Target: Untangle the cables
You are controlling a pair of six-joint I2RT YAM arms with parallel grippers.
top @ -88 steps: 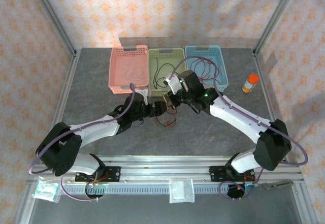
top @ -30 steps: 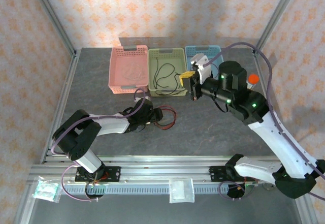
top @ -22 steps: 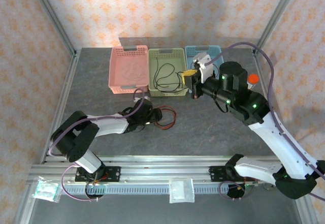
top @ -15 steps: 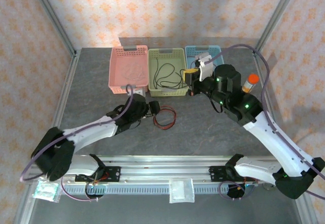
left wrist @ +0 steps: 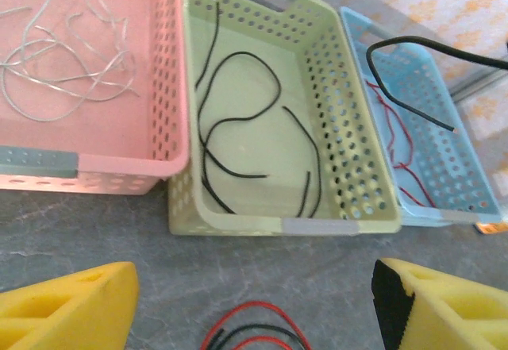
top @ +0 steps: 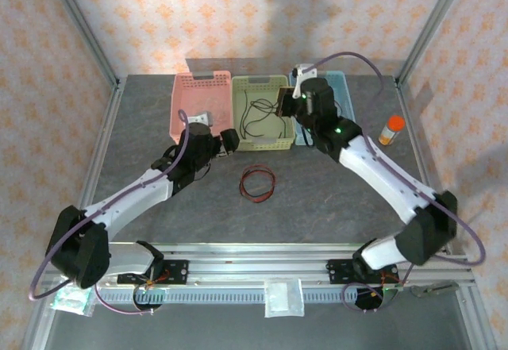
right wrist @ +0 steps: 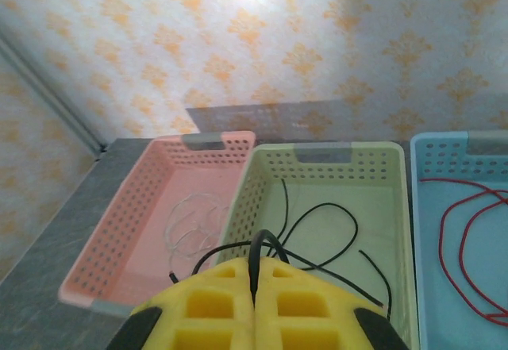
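The red-and-black cable coil runs off the left wrist view's bottom edge. The black cable has its pinched stretch hidden between the closed pads of the right gripper.

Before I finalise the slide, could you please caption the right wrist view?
Right gripper shut on a black cable, facing the green basket between the pink basket and the blue basket.

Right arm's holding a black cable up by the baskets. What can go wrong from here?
1. The black cable pinched in the right fingers trails across the blue basket in the left wrist view. Released now, it may land among the red cables, not in the green basket.
2. The red-and-black coil looks entwined; the open left fingers could lift both strands.
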